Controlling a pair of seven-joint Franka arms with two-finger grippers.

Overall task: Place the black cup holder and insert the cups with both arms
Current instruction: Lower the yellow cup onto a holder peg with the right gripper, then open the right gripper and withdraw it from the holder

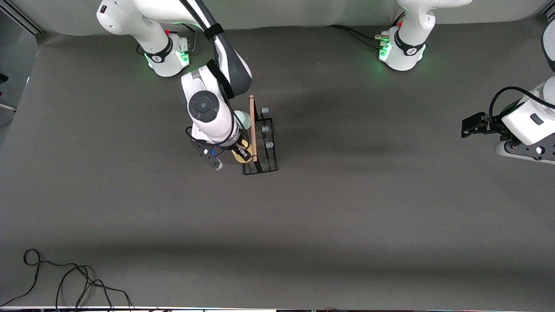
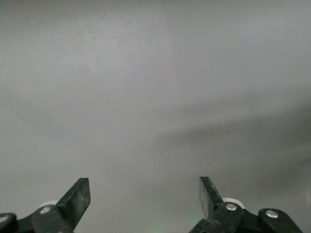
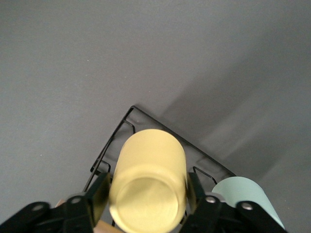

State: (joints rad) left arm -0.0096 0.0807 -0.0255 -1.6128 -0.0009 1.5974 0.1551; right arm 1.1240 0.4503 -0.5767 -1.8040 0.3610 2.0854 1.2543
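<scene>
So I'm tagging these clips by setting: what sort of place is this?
Probably a robotics lab bench, not a home: two white arms bolted to a table under plain grey cloth, loose cables at its edge, and only a black cup holder with pastel cups as props.

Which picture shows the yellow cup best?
The right wrist view: the small yellow plastic cup fills it, upside down between the right gripper fingers, on the black wire cup holder. The front view shows only a yellow sliver under the arm. The left wrist view shows none.

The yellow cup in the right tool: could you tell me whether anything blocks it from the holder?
Nothing visible does. The right tool is letting go of the yellow cup on the black cup holder, beside the mint green cup.
</scene>
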